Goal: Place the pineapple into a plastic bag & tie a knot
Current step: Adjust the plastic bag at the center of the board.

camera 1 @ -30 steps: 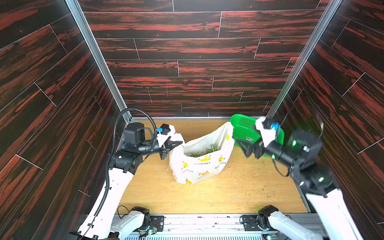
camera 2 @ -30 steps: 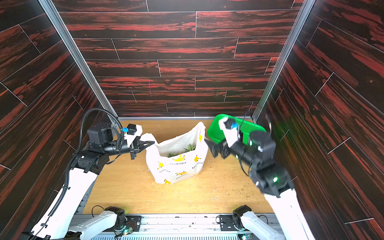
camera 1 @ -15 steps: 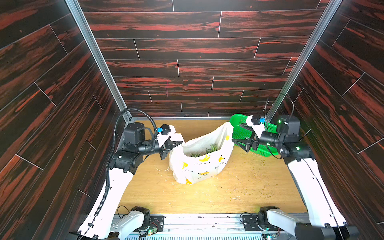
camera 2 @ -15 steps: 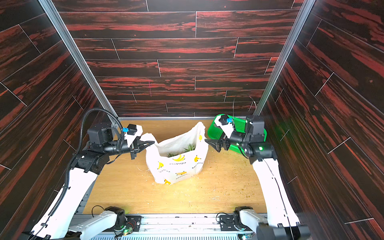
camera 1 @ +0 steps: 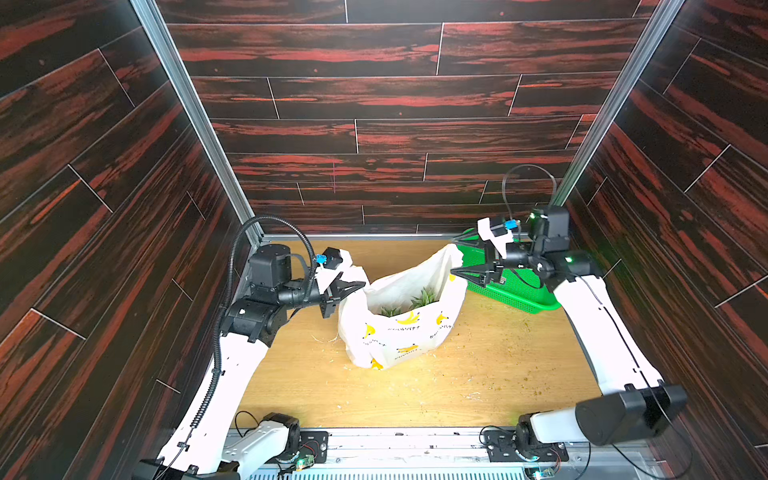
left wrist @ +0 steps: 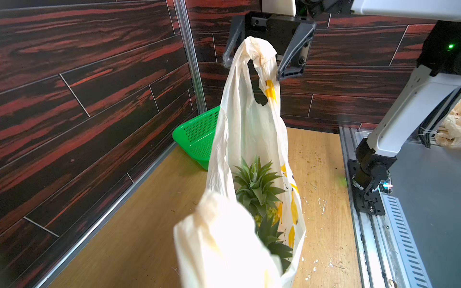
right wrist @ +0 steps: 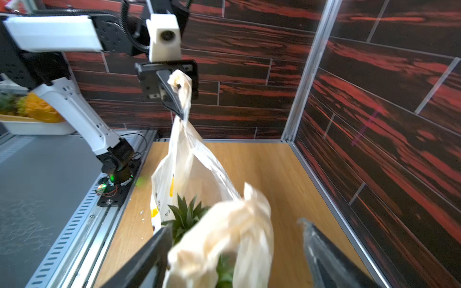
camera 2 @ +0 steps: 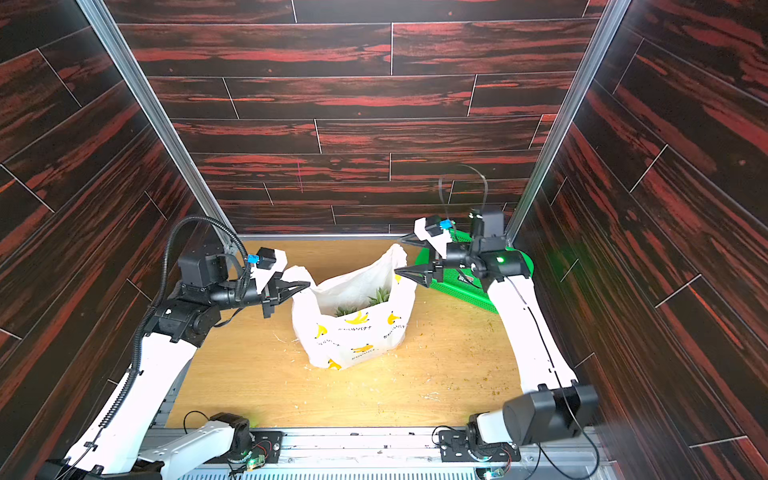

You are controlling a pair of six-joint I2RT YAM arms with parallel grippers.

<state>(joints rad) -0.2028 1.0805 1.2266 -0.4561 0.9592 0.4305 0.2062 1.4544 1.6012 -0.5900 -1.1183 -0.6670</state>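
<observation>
At the right side of the plastic bag (camera 1: 405, 332) the change is greatest. A second ago the right fingers (camera 1: 456, 256) were high up near the green basket (camera 1: 517, 293), apart from the bag. Now they have come down to the bag's right handle (left wrist: 257, 49). They stand wide open, with one finger on each side of that handle, as the left wrist view shows. They do not yet press the plastic, so I judge that nothing is held on this side.

The left fingers (camera 1: 358, 286) have not moved in this time. They are fully closed on the left handle (right wrist: 180, 82) and hold it up.

The bag stands in the same place, in the middle of the desk (camera 1: 457, 390), with its mouth open upward. The pineapple (left wrist: 258, 189) is already inside, and its green crown shows between the two handles in both top views. The basket lies behind the right arm, in the far right corner, near the bag.

For the task this means that the first half is done and the tying is now being prepared. One handle is secured, and the other is framed but still free. In my judgement the right fingers must next close on the thin plastic before it folds away, because it is soft. Nothing is tied yet.
</observation>
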